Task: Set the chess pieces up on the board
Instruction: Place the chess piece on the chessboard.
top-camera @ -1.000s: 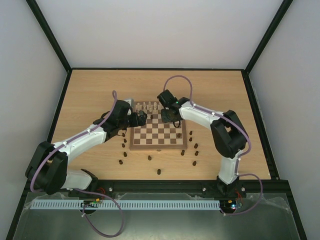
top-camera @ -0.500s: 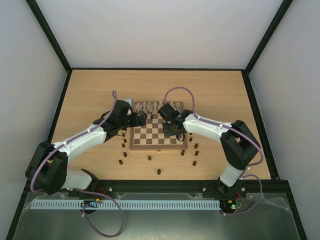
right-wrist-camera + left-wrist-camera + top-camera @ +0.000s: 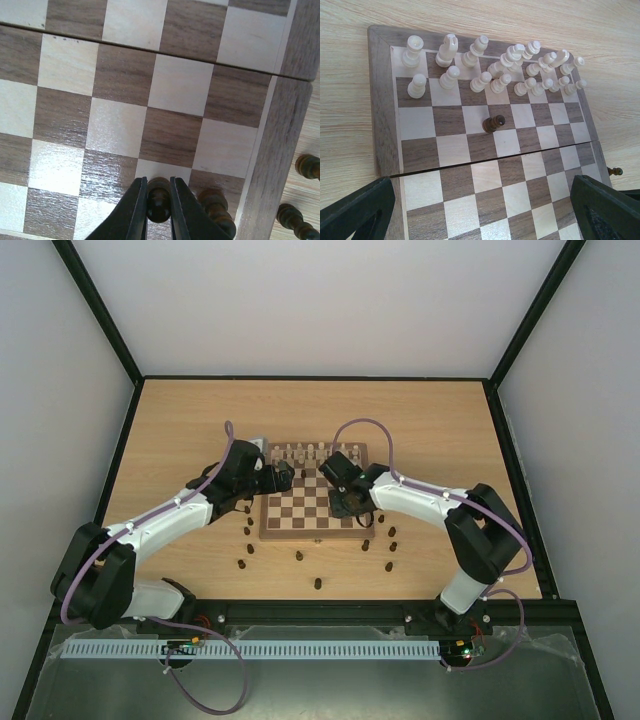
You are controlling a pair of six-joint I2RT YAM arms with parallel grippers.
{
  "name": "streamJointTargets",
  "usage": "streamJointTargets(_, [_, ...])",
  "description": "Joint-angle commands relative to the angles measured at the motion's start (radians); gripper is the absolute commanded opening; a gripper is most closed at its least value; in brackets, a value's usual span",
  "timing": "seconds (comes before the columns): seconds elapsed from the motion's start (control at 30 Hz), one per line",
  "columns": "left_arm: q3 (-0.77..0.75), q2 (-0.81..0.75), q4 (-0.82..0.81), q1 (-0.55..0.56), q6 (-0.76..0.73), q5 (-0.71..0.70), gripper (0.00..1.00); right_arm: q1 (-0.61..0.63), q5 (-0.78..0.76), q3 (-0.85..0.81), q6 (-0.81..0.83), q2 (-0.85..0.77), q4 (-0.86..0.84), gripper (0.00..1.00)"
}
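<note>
The board [image 3: 315, 536] lies mid-table, with cream chess pieces [image 3: 485, 65] filling its two far rows. One dark piece [image 3: 493, 122] stands alone near the middle. My right gripper [image 3: 158, 186] is shut on a dark piece [image 3: 159, 207], low over the board's near right corner, next to another dark piece [image 3: 216, 205] standing by the border [image 3: 272, 150]. In the top view the right gripper [image 3: 350, 502] hangs over the board's right side. My left gripper [image 3: 480, 220] is wide open and empty above the board's left half, its fingers [image 3: 355, 210] at the frame's lower corners.
Loose dark pieces are scattered on the table around the board: left of it [image 3: 248, 530], in front of it [image 3: 299, 556] [image 3: 318, 584], and to its right [image 3: 393, 533] [image 3: 307, 165]. Black frame rails edge the table.
The right gripper has carried its dark piece from the board's far right toward the near right corner and come lower. The left arm has stayed still.
</note>
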State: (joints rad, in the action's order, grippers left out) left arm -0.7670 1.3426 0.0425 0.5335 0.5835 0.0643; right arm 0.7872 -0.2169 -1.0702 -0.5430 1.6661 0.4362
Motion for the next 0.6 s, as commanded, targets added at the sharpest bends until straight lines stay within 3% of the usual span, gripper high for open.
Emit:
streamJointTargets(0.0, [0.011, 0.006, -0.017, -0.004, -0.004, 0.009, 0.99, 0.012, 0.004, 0.023, -0.018, -0.030, 0.047, 0.11])
streamJointTargets(0.27, [0.010, 0.012, -0.016, -0.004, -0.004, 0.008, 0.99, 0.014, 0.004, 0.036, -0.021, -0.026, 0.037, 0.13])
streamJointTargets(0.4, [0.011, 0.012, -0.016, -0.004, -0.004, 0.008, 0.99, 0.014, -0.003, 0.035, -0.023, -0.030, 0.038, 0.23])
streamJointTargets(0.57, [0.009, 0.015, -0.018, -0.004, -0.005, 0.009, 0.99, 0.014, -0.016, 0.026, -0.020, -0.035, 0.039, 0.29])
